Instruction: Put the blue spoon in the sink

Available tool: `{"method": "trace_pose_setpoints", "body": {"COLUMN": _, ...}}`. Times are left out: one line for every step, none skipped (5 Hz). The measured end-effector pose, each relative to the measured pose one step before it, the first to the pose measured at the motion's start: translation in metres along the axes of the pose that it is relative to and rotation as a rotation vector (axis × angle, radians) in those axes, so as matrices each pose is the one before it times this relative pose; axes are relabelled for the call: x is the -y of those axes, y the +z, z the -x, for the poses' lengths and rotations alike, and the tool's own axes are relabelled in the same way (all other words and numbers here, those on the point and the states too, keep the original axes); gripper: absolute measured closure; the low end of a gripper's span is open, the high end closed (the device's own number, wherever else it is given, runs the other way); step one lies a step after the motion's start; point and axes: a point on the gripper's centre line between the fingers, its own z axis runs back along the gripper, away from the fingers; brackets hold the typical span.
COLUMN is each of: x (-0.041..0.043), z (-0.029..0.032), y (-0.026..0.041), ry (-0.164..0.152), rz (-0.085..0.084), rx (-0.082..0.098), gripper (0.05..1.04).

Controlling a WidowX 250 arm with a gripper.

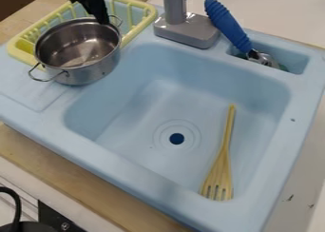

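My black gripper [100, 16] hangs down from the top edge at the upper left, its lower end at the back rim of the metal pot. The spoon [228, 26] has a ribbed blue handle and leans in the small compartment at the sink's back right corner. Its metal head lies down in that compartment, partly hidden, and the handle points up and left beside the grey faucet. The light blue sink [143, 167] takes up the middle of the view, well to the right of and below the gripper.
A metal pot [95, 74] stands at the sink's left edge, overlapping a yellow dish rack [136, 32]. The grey faucet [187, 30] rises behind the basin. A yellow slotted spatula [222, 164] lies in the basin's right part.
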Motion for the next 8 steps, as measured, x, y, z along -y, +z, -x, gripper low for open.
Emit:
{"method": "trace_pose_setpoints", "body": {"x": -0.00158, "z": 0.00305, "y": -0.00427, "ry": -0.0052, "rz": -0.0063, "rx": -0.0118, "gripper": 0.088}}
{"method": "trace_pose_setpoints", "body": {"x": 0.01394, "z": 0.00907, "y": -0.00986, "ry": -0.0902, "rz": 0.0955, "rx": -0.0175, "gripper": 0.088}}
{"method": "trace_pose_setpoints", "body": {"x": 0.01605, "z": 0.01267, "y": -0.01719, "ry": -0.0919, "rz": 0.0615, "rx": -0.0153, "gripper": 0.088}}
{"method": "trace_pose_setpoints", "body": {"x": 0.02229, "z": 0.01615, "y": -0.01637, "ry": -0.1099, "rz": 0.0904, "rx": 0.0126, "gripper": 0.088}}
{"method": "trace_pose_setpoints", "body": {"x": 0.01396, "z": 0.00735, "y": -0.01859, "ry": -0.0805, "rz": -0.0128, "rx": 0.0331, "gripper": 0.088}}
{"method": "trace_pose_setpoints", "body": {"x": 0.01688, "z": 0.00518, "y": -0.00944, "ry": -0.1039, "rz": 0.0180, "rx": 0.0680, "gripper": 0.088}}
{"method": "trace_pose_setpoints", "body": {"x": 0.00827, "z": -0.00167, "y": -0.00359, "ry": -0.0596, "rz": 0.0044, "rx": 0.0572, "gripper": 0.088}}
{"method": "trace_pose_setpoints", "body": {"x": 0.00494, "z": -0.00196, "y": 0.00234, "ry": -0.0381, "rz": -0.0018, "rx": 0.0514, "gripper": 0.088}}
